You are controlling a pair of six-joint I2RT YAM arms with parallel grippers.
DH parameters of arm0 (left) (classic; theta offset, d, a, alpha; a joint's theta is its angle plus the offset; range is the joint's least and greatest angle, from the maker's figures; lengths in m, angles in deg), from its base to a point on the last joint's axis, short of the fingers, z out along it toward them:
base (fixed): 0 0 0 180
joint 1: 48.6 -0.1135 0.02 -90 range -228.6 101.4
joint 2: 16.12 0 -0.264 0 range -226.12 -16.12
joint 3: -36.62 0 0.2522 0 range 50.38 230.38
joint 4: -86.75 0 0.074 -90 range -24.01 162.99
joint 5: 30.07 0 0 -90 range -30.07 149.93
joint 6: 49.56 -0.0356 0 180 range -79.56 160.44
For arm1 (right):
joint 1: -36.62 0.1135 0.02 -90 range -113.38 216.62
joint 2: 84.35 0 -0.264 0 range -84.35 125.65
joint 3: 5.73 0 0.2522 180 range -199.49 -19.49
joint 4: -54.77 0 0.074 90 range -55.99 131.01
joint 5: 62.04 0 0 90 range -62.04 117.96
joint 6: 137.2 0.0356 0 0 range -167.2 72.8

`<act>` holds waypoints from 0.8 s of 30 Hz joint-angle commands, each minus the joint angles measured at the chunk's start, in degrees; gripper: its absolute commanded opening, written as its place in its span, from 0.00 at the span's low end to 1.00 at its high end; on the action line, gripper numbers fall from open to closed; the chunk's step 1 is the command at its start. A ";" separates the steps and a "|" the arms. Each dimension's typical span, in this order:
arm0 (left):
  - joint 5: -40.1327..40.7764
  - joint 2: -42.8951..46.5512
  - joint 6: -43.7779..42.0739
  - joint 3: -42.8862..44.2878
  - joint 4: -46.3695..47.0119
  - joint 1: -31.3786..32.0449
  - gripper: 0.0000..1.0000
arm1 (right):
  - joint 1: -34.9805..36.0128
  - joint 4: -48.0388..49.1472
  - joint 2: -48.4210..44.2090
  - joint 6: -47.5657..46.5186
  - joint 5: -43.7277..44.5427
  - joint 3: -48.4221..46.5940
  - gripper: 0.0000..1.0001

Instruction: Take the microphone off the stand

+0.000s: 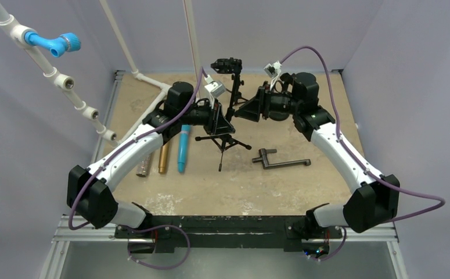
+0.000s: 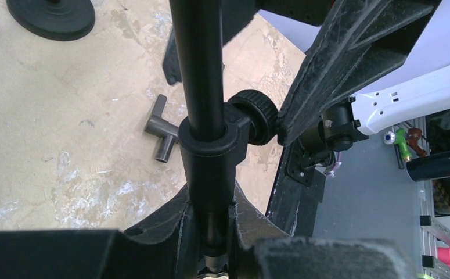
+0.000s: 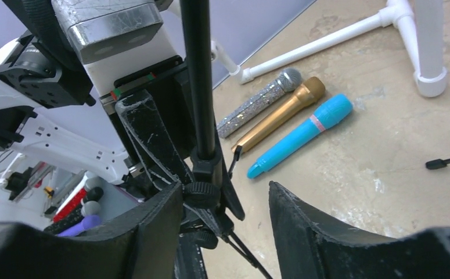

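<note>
- Left gripper (image 1: 220,120) is clamped tight on the pole of the microphone stand (image 1: 232,96). The left wrist view shows both fingers (image 2: 170,224) squeezed against the tube just below its collar.
- The tripod stands upright in the middle of the table (image 1: 211,189), legs splayed, with the holder clip (image 1: 227,64) up at the top. Whether anything sits in that dark clip, I can't tell from here.
- Right gripper (image 1: 247,110) comes in from the other side, jaws apart, holding nothing.
- In the right wrist view its two fingers (image 3: 309,226) stand to either side of the pole's lower section, with the black clamp knob (image 3: 199,195) right against the left-hand one.
- The left wrist view shows one right finger touching or just beside that knob (image 2: 261,116).
- Three microphones lie side by side on the table left of the stand: silver microphone (image 3: 260,102), gold microphone (image 3: 280,116), blue microphone (image 3: 303,136), the blue one nearest the tripod.
- A dark faucet lies flat to the right of the tripod, well apart from both grippers.
</note>
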 commanded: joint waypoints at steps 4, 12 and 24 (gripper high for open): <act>-0.03 1.25 -1.77 2.38 3.40 0.66 0.00 | 1.52 3.01 -0.24 -0.17 -1.67 0.51 0.37; 0.19 1.08 -1.03 2.30 3.43 0.73 0.00 | 2.57 1.60 -1.02 -6.24 -2.11 0.35 0.01; -5.95 0.55 2.70 1.71 5.20 0.56 0.00 | 13.27 -30.44 -4.02 -64.12 33.61 -9.41 0.06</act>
